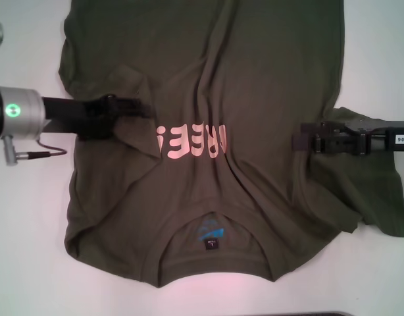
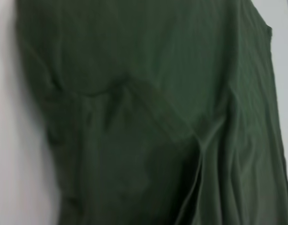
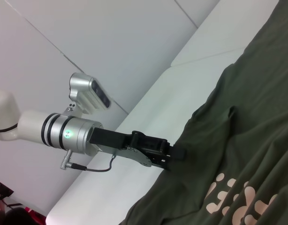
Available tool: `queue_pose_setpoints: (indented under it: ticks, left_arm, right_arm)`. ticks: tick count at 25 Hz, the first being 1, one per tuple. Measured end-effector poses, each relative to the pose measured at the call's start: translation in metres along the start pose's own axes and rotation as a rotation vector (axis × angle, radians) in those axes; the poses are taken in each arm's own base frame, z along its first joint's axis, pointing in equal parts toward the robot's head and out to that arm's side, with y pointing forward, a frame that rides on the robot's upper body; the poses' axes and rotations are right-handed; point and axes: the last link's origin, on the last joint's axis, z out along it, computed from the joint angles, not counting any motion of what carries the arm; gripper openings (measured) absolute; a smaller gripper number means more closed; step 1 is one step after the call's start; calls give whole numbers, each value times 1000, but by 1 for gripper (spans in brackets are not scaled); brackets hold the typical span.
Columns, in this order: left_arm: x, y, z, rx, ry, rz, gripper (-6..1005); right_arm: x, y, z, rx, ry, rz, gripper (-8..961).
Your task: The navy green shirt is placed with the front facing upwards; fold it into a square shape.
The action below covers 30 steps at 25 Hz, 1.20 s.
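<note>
Navy green shirt [image 1: 254,85] lies face-up on the white table [image 1: 24,263], collar nearest you, lettering [image 1: 194,143] mid-chest. L sleeve looks already folded in; left gripper [image 1: 139,108] sits over that fold, fingers look open but can't tell if on cloth. Right gripper [image 1: 301,142] hovers at the R side w/ fingers open (sleeve [image 1: 376,197] splayed out). Next, I'd guess: pinch R sleeve, fold inward.

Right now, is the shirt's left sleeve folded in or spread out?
Folded in: the navy green shirt has its left sleeve lying over the body; the right sleeve is spread.
</note>
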Motion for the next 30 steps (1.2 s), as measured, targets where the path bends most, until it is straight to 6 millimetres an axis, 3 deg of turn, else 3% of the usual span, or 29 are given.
queue_pose_setpoints:
  ticks: [5,7,10,21,30]
  left_arm:
    - [-2,27,9,-84,-70,52,720]
    - [-4,44,7,-177,-103,76,720]
    - [-1,54,-4,-268,-77,85,720]
    - [7,12,-42,-197,15,93,720]
    - [-17,-14,-74,-238,29,245,721]
  right_arm:
    - [-2,0,1,-2,-1,-5,910]
    - [-3,0,1,-1,-3,-6,910]
    - [-4,0,1,2,-4,-9,910]
    - [-7,-1,2,5,-5,-16,909]
    - [-13,-3,-5,19,-63,6,909]
